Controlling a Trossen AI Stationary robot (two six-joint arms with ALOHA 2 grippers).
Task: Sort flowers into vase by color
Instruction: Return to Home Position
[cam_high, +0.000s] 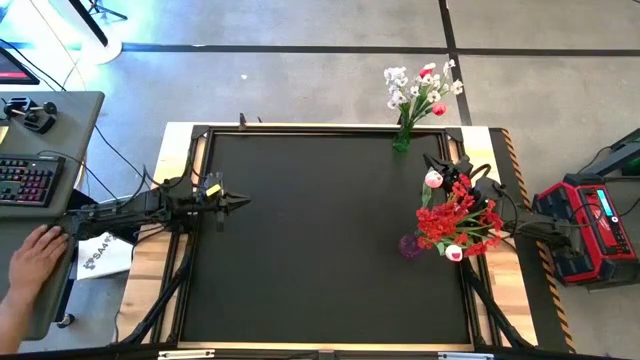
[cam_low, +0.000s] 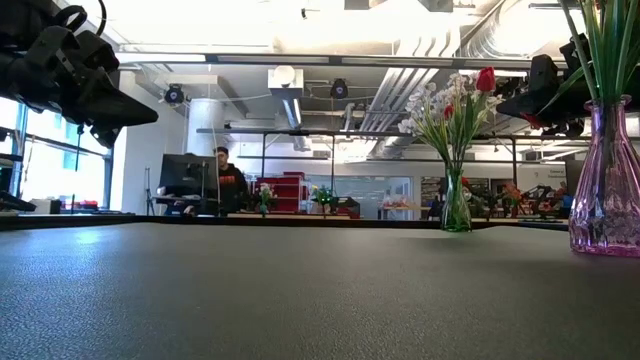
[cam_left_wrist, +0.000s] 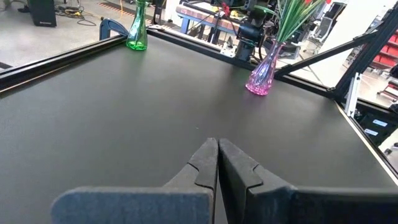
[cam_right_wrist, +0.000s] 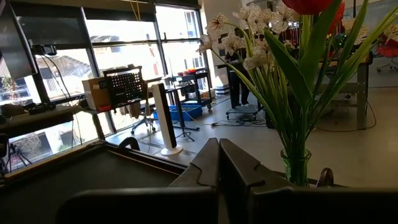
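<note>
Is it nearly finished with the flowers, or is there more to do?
Looks nearly done. Every flower stands in a vase: white sprigs and a red tulip in the green vase, red bunches and pink tulips in the violet vase. None lies on the table. The left claw and right claw are shut and empty, so only parking the arms seems left.

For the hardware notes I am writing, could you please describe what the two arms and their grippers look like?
Both the left arm and right arm are dark and slender. The left gripper and right gripper each have two dark fingers tapering to a point. A small yellow mark sits near the left wrist.
</note>
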